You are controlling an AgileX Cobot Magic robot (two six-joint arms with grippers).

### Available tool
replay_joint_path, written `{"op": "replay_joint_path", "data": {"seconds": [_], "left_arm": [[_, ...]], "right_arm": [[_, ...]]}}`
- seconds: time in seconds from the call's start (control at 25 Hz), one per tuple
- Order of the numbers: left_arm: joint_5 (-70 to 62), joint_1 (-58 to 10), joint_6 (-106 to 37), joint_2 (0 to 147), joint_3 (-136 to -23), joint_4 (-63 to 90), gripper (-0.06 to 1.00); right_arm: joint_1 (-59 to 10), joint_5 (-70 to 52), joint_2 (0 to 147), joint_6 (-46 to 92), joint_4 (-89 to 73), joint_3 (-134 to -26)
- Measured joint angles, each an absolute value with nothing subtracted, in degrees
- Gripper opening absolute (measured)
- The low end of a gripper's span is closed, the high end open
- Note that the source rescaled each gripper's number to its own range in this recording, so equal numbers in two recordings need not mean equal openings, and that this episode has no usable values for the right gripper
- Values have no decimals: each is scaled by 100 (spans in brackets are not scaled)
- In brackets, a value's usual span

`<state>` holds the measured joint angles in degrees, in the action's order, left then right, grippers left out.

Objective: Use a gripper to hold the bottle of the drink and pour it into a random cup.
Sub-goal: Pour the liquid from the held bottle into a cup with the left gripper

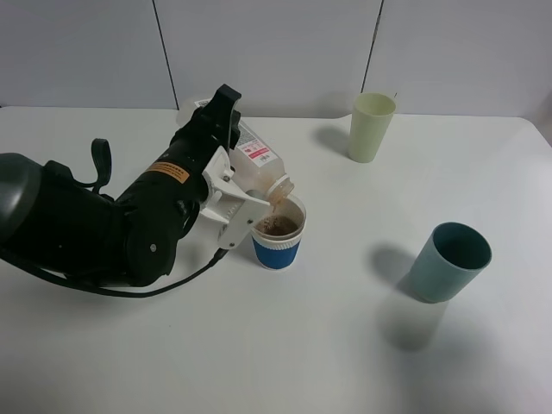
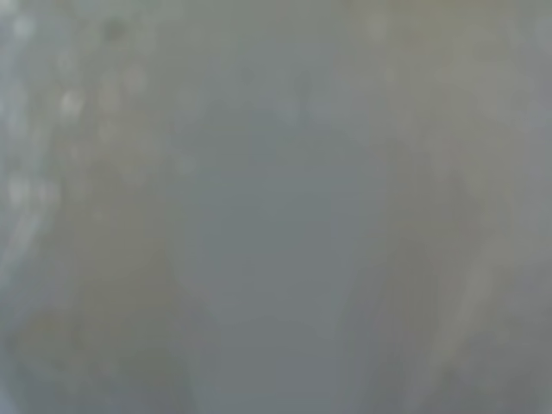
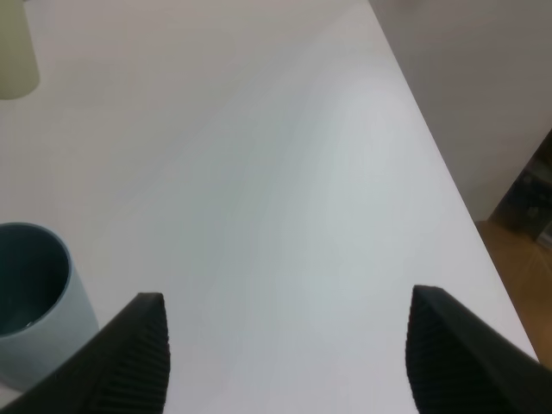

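My left gripper point(image 1: 222, 138) is shut on the bottle of the drink point(image 1: 255, 159), a translucent bottle with a pink label, at the middle left of the exterior high view. The bottle is tipped down to the right, its mouth just over the rim of the cup point(image 1: 279, 243), a white paper cup with a blue sleeve. Brown liquid runs from the mouth and lies in the cup. The left wrist view is a grey blur showing nothing clear. In the right wrist view my right gripper point(image 3: 289, 345) stands open over bare table, holding nothing.
A pale green cup point(image 1: 371, 127) point(image 3: 15, 52) stands at the back of the white table point(image 1: 345, 345). A teal cup point(image 1: 448, 261) point(image 3: 30, 293) stands at the right, beside my right gripper. The table's right edge point(image 3: 448, 181) drops to the floor.
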<state>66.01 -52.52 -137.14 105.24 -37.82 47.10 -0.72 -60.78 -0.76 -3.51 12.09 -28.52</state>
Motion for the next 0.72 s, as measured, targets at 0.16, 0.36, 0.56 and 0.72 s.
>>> {"op": "replay_joint_path", "data": {"seconds": [0.16, 0.36, 0.56, 0.72], "left_arm": [[6607, -5252, -13731, 10524, -3782, 4637, 2], [6650, -5252, -13906, 10524, -3782, 4502, 2], [6688, -5252, -13974, 10524, -3780, 4420, 2], [6690, -5252, -13989, 10524, -3780, 4409, 2]], "right_arm": [[-72, -6078, -76, -351, 1209, -2852], [-72, -6078, -76, -351, 1209, -2852], [-72, -6078, -76, -351, 1209, -2852], [-72, -6078, -76, -351, 1209, -2852]]}}
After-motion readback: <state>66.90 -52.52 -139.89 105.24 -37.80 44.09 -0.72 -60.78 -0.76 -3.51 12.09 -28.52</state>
